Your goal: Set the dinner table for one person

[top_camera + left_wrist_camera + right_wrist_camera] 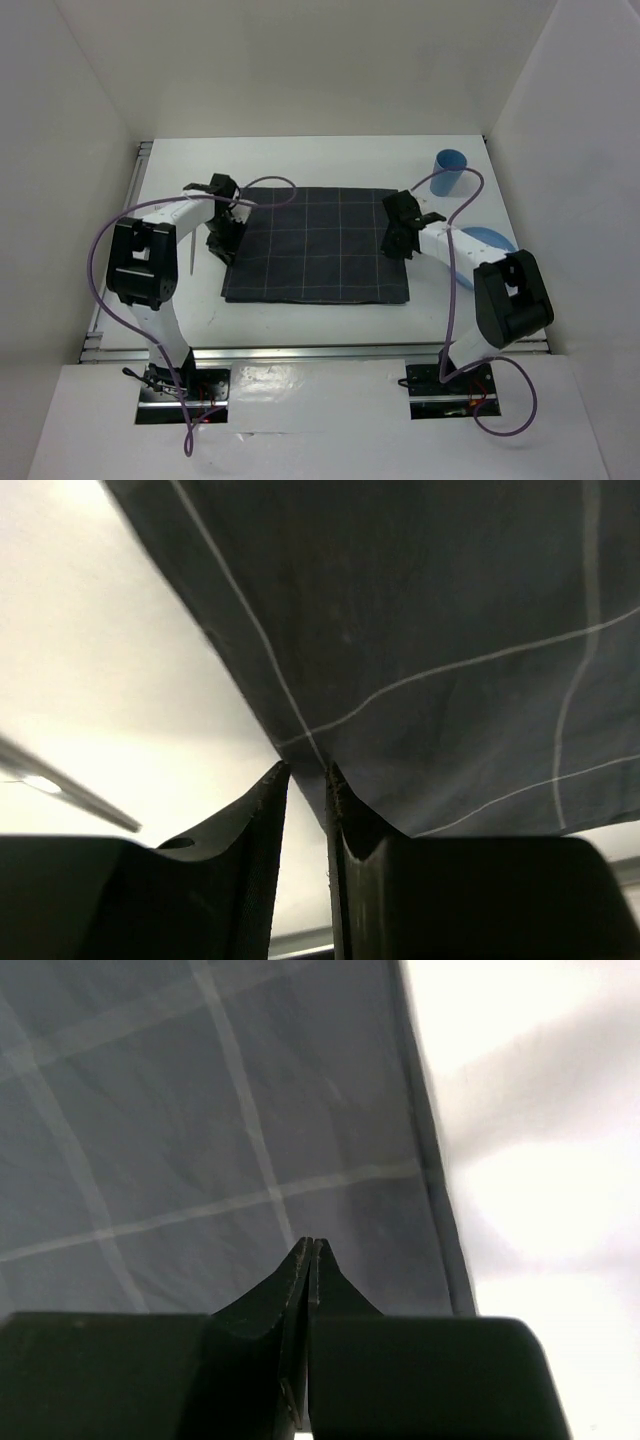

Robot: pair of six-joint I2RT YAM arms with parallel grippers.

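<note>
The left arm (pixel 140 262) rose from its base at the near left and bent at a dark elbow block. From there it reached forward and inward with its wrist tipped down. The left gripper (pixel 307 772) pointed downward, its two black fingers standing slightly apart with a narrow slit between the tips. The right arm (pixel 512 295) mirrored it from the near right, elbow raised and forearm stretching inward and forward. The right gripper (pixel 312 1244) also pointed down, its fingers pressed together tip to tip. The two grippers were well apart, roughly level with each other in the overhead view.
</note>
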